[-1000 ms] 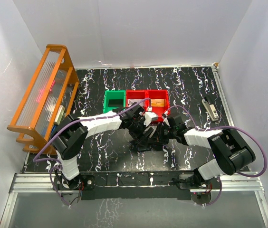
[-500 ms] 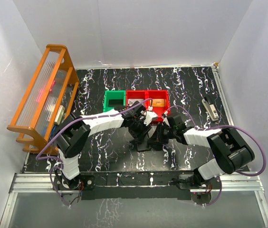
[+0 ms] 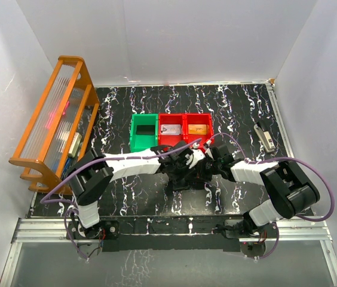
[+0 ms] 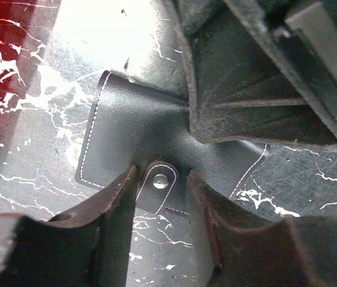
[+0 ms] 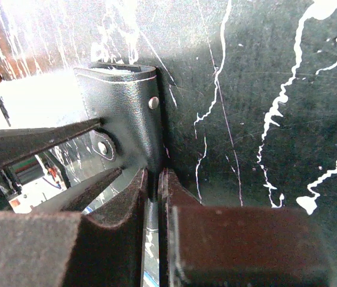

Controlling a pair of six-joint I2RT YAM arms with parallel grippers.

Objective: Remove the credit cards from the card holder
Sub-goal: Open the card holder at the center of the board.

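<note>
- Green bin [image 3: 134,131] and two red bins [image 3: 184,127] sit mid-table [image 3: 126,101].
- My left tool [image 4: 161,174]: narrow, fingers flanking the snap tab [image 4: 160,190] of the card holder [image 4: 132,119]; can't tell if it's pinching.
- Card holder lies on the table just in front of the red bins, between both tools.
- My right tool [image 5: 155,173]: clamped on the card holder's edge.

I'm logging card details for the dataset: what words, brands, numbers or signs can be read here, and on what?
No text can be read.
On the card holder: none, only stitching and a snap stud.
On the grey card and orange card in the red bins: any print is too small to read.
</note>
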